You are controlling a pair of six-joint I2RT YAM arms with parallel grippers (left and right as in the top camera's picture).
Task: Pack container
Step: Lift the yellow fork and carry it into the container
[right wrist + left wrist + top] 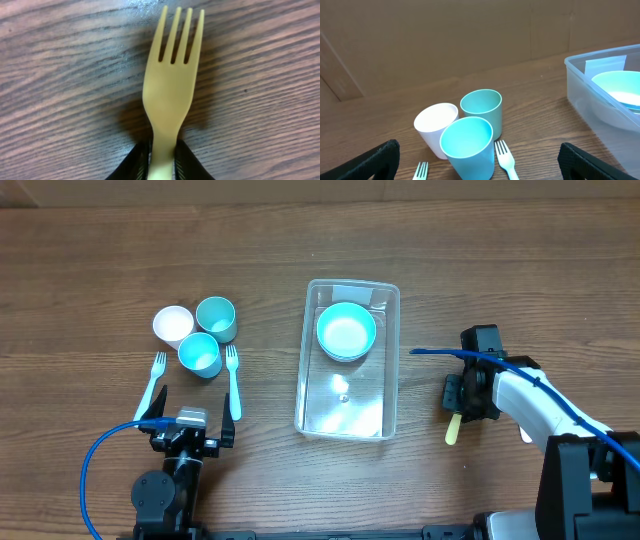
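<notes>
At the left of the counter [520,260], three cups [198,352] and two pale-blue forks [233,380] wait unpacked. The left fingers [375,162] stand wide apart near them, holding nothing. The container [345,408] sits mid-counter with only a teal bowl [346,330] inside. To its right, the right fingers [131,165] pinch a yellow fork [172,90] by the handle. Packing looks barely begun.

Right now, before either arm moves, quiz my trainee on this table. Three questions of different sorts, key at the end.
1. True or false: the teal bowl sits inside the container.
2. How many cups stand on the left arm's side of the container?
3. The right claw is shut on: A a white cup; B a yellow fork; C a blue spoon.
Key: 1 true; 2 three; 3 B.
</notes>
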